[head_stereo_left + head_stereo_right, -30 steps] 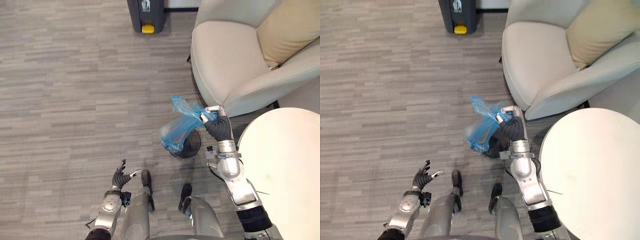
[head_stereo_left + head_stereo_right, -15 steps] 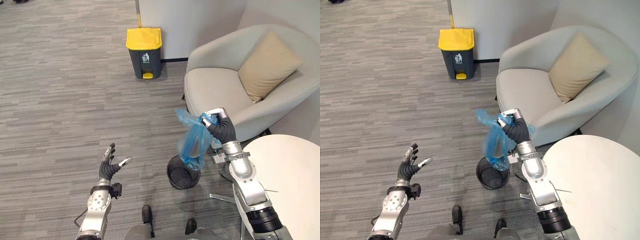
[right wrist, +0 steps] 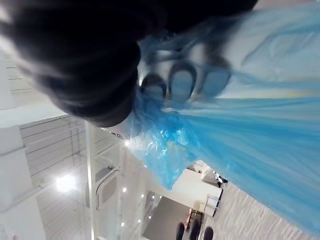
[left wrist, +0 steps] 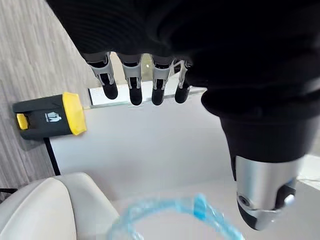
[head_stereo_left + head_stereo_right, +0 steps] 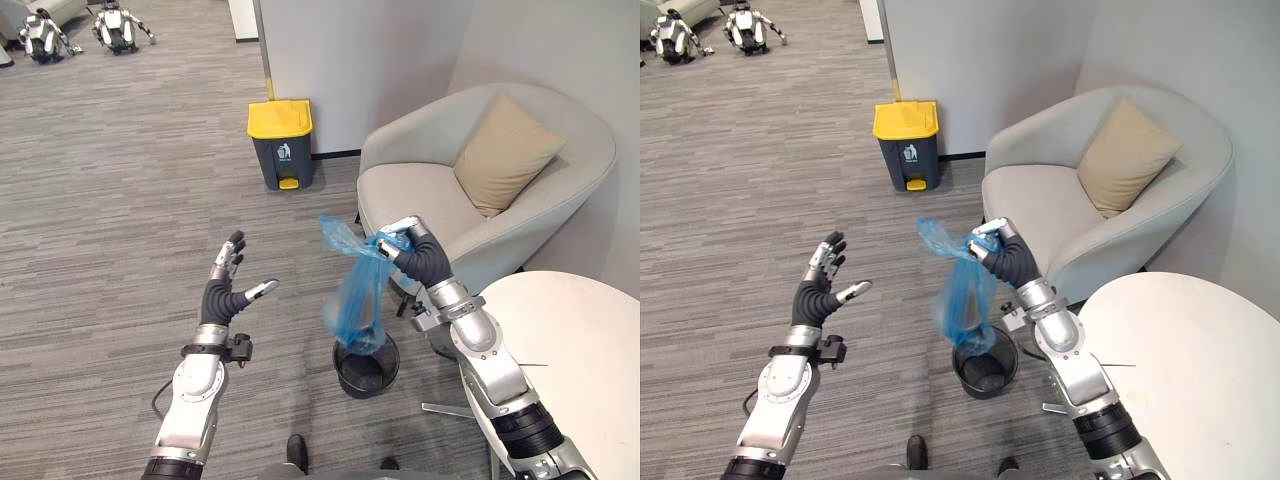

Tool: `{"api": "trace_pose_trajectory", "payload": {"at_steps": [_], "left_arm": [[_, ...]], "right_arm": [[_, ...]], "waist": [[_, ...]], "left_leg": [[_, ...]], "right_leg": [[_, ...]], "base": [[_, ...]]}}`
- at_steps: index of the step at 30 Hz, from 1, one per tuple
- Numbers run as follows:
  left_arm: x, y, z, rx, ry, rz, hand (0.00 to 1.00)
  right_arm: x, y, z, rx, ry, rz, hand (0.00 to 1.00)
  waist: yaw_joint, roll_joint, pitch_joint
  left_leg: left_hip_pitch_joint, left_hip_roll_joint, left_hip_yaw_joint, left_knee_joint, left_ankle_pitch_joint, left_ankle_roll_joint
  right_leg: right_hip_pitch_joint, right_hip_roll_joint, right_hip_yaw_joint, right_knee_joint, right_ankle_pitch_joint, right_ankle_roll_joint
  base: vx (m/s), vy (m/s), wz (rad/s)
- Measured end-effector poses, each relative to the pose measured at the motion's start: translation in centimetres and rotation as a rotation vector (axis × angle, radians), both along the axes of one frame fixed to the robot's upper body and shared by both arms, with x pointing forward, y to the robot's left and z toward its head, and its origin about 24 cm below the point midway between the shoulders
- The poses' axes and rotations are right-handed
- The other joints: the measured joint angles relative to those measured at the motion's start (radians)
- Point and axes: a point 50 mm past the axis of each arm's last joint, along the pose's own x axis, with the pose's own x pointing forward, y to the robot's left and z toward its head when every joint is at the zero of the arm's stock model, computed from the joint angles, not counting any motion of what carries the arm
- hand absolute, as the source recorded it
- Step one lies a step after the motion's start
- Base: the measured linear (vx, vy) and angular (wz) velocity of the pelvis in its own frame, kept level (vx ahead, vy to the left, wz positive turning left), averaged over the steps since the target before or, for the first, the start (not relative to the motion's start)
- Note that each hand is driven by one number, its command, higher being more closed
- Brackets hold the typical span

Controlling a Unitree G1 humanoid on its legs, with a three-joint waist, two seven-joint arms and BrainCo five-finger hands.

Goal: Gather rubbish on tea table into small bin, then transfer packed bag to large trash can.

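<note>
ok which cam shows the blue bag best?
Left eye view: the whole blue bag hangs from the right robot hand over the small bin. Right eye view matches. Right wrist view gives bunched plastic up close; left wrist view catches a blue edge.

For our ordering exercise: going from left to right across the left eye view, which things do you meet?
In order: left hand → blue bag → right hand → cushion.

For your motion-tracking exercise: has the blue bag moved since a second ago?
Yes. The right hand has lifted the blue bag upward, away from the small black bin; it was bunched at the rim.
</note>
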Motion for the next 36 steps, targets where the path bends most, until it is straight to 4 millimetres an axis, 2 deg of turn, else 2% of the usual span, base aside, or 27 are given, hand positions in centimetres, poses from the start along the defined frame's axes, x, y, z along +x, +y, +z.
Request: {"api": "trace_pose_trajectory", "payload": {"at_steps": [7,14,20,24,30,36], "left_arm": [[0.1,-3.4,0.2,0.084,-0.026,-0.126,0.00],[-0.1,-5.4,0.1,0.068,-0.026,-0.206,0.00],[-0.5,-7.2,-0.1,0.066,-0.015,-0.284,0.00],[-0.6,-7.6,-0.2,0.089,-0.020,-0.294,0.00],[-0.5,-7.9,-0.2,0.113,-0.020,-0.239,0.00],[-0.2,-7.8,-1.6,0.203,0.017,-0.142,0.00]], "right_arm": [[0.5,2.6,0.8,0.021,-0.027,0.075,1.00],[0.6,4.3,0.2,0.044,0.010,0.104,1.00],[0.5,5.8,0.8,0.067,-0.009,0.139,1.00],[0.4,6.8,1.5,0.068,-0.034,0.178,1.00],[0.4,7.8,2.4,0.118,-0.046,0.214,1.00],[-0.1,9.0,3.0,0.147,-0.050,0.272,1.00]], "waist": [[-0.002,0.001,-0.005],[0.001,0.000,-0.012],[0.001,-0.001,-0.013],[0.001,-0.004,-0.015],[0.004,-0.022,-0.026],[0.007,-0.024,-0.028]], "left_leg": [[0.002,0.001,0.001,0.000,0.003,-0.003],[0.007,0.000,0.000,0.000,0.006,-0.007],[0.012,0.001,0.001,0.000,0.008,-0.009],[0.012,0.001,0.001,0.000,0.008,-0.009],[0.012,0.002,0.001,0.000,0.008,-0.009],[0.012,0.002,0.002,-0.001,0.008,-0.009]], "right_leg": [[0.010,0.004,0.005,-0.019,0.025,0.004],[0.015,0.003,0.005,-0.017,0.025,0.004],[0.015,0.004,0.009,-0.016,0.022,0.000],[0.015,0.004,0.011,-0.016,0.022,0.000],[0.015,0.004,0.012,-0.017,0.025,0.004],[0.014,0.005,0.013,-0.016,0.025,0.003]], "base": [[0.00,0.004,-0.01],[0.00,0.000,0.00],[0.00,0.000,0.00],[0.00,0.000,0.00],[0.00,0.000,0.00],[0.00,0.000,0.00]]}}
